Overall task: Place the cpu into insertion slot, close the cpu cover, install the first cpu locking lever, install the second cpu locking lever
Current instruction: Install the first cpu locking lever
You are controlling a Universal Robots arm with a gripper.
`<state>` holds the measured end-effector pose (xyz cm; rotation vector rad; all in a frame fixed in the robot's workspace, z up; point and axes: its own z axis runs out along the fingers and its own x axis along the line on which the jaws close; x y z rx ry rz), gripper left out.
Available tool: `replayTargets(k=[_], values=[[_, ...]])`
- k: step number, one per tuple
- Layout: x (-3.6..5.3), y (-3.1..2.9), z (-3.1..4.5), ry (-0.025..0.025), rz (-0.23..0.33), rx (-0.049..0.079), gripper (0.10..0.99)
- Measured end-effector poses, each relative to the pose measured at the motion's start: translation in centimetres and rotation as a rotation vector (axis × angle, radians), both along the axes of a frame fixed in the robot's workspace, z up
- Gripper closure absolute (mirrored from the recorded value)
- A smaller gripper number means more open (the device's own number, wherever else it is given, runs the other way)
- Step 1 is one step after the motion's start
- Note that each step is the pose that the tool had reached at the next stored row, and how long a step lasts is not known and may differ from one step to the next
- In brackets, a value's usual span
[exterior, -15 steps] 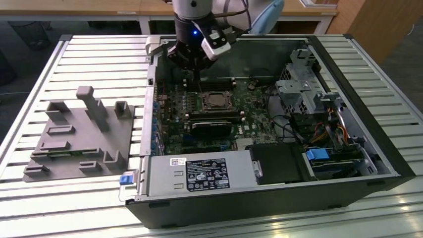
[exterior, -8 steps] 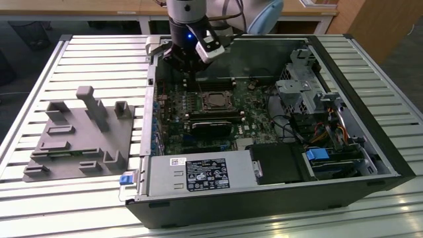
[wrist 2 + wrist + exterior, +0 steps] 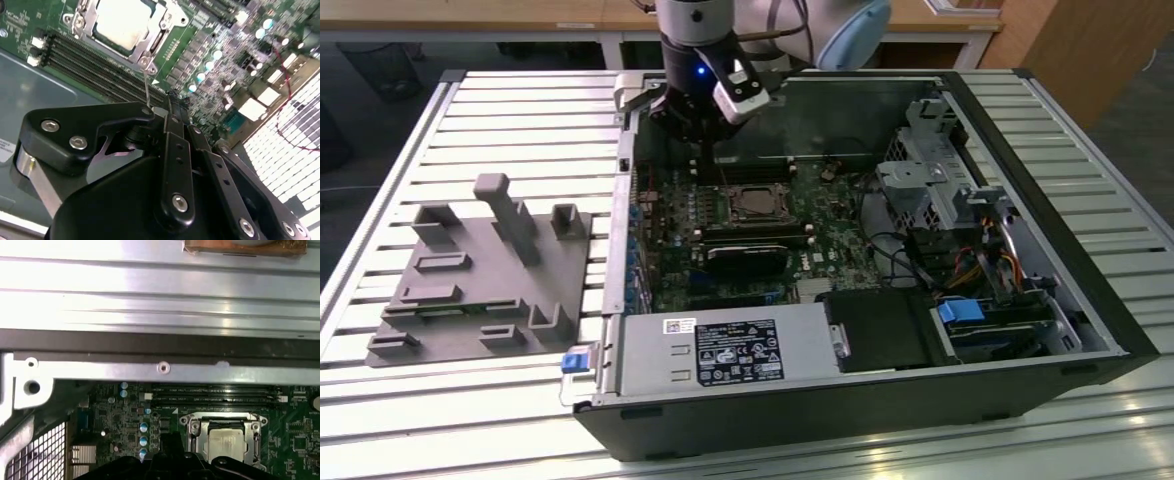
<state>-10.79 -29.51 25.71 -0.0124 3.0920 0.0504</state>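
From the exterior view I see my black end effector (image 3: 703,130) hanging inside the open black computer case (image 3: 1067,300), above the green motherboard (image 3: 670,262) and near the case's far wall; the small square silvery-grey cpu (image 3: 754,207) sits in the metal-rimmed insertion slot (image 3: 728,208), nearer the camera than the end effector. The case stands on the slatted metal bench (image 3: 494,120), and a grey plastic fixture block (image 3: 487,272) lies beside it on the exterior view's left. In the second wrist view the end effector's (image 3: 167,111) black fingers (image 3: 176,129) look pressed together with nothing between them, though a thin wire lever (image 3: 146,86) stands just by their tips; beyond it the silvery framed cpu cover (image 3: 161,44) lies flat around the cpu (image 3: 122,22), beside the long black memory slots (image 3: 95,65). In the first wrist view the cpu (image 3: 224,445) rests in its socket under the cover (image 3: 192,427), below the case's metal rail (image 3: 165,371).
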Motion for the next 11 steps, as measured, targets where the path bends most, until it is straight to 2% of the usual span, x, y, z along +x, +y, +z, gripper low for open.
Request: replayTargets(k=[3, 11], values=[[0.01, 0.50, -0.06, 0.0000, 0.000, 0.000, 0.980], [0.37, 0.52, -0.10, 0.0001, 0.000, 0.000, 0.980]])
